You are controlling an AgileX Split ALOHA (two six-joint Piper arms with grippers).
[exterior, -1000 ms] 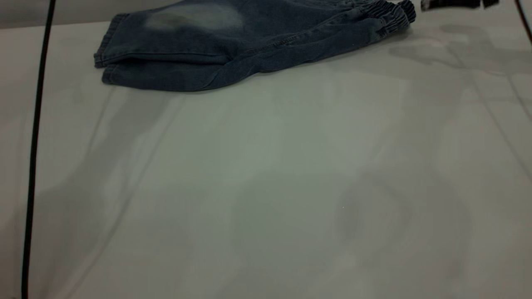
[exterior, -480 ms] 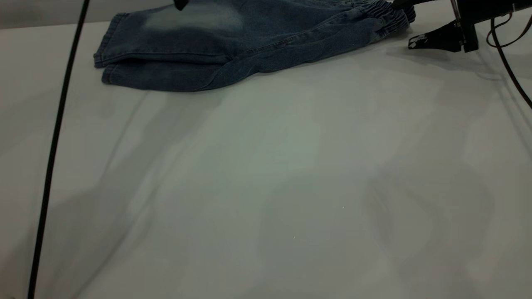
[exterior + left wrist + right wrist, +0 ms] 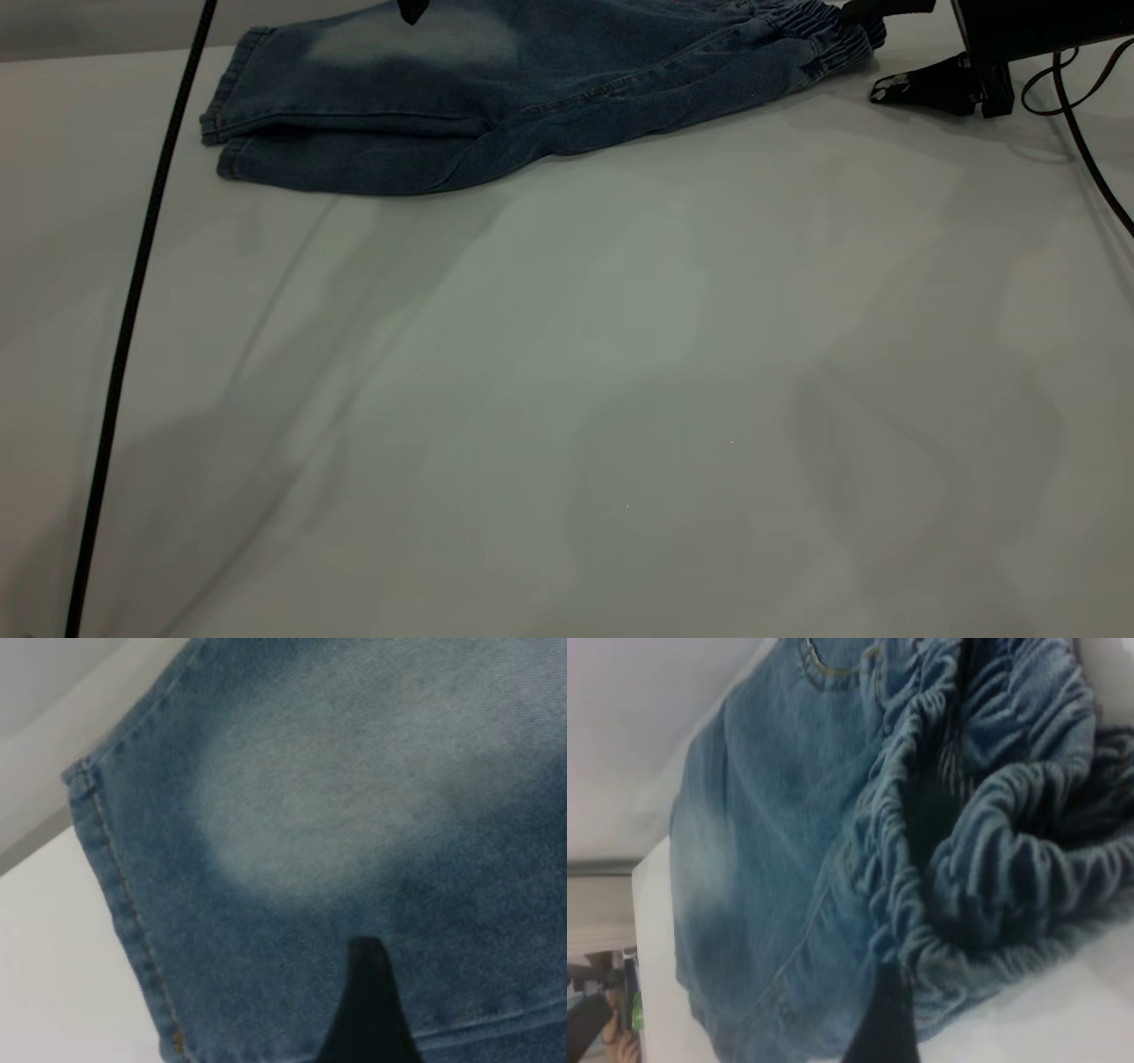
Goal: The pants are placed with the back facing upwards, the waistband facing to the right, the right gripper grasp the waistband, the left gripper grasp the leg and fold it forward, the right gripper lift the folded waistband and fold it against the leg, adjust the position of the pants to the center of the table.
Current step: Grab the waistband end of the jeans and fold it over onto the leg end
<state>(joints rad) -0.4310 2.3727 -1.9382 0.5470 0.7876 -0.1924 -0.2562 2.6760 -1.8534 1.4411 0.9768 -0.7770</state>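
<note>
The faded-blue denim pants (image 3: 532,97) lie folded lengthwise at the far side of the table (image 3: 567,399), one leg (image 3: 292,133) stacked on the other at the left end. The gathered waistband (image 3: 828,35) points right. My left gripper (image 3: 410,11) hangs well above the pale bleached patch (image 3: 310,806) on the upper leg, close to the hem. My right gripper (image 3: 873,49) is open at the waistband's right end, one finger above it and the other low by the table. In the right wrist view a dark finger (image 3: 881,1028) lies against the ruffled waistband (image 3: 992,859).
A black cable (image 3: 133,310) runs down the left side of the exterior view, and the right arm's cable (image 3: 1081,142) loops at the far right. The wide white tabletop stretches in front of the pants. A hand (image 3: 620,1041) shows beyond the table's edge.
Both grippers have come into view, the right down to the waistband's end, the left over the pale patch. The black cable at the left swung rightward. The pants have not moved.
</note>
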